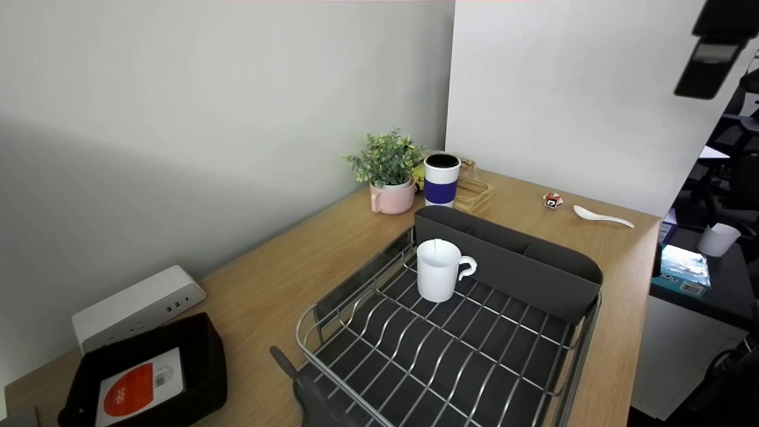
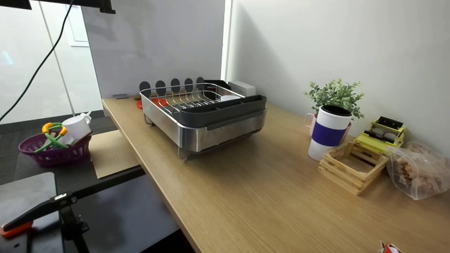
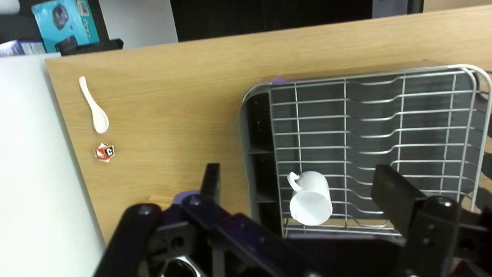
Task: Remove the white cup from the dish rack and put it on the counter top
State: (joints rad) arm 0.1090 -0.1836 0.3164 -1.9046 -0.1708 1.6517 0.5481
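Observation:
The white cup (image 1: 437, 276) stands upright in the dish rack (image 1: 468, 350), beside the grey divided holder, its loop handle toward that holder. In an exterior view, the cup (image 2: 230, 98) is mostly hidden behind the holder of the dish rack (image 2: 225, 131). In the wrist view, my gripper (image 3: 298, 171) is open and empty, high above the rack (image 3: 376, 134), with the cup (image 3: 311, 200) showing between its spread fingers, not touched. A dark gripper finger (image 1: 711, 65) shows at the top right of an exterior view. The wooden counter top (image 2: 228, 186) lies under and around the rack.
A plant in a pink pot (image 1: 394, 197), a white tumbler with blue band (image 1: 441, 179) and a wooden crate (image 2: 353, 165) stand near the wall. A white spoon (image 1: 602, 217) lies near the end panel. A black tray (image 1: 204, 367) and a white power box (image 1: 139, 305) lie beside the rack.

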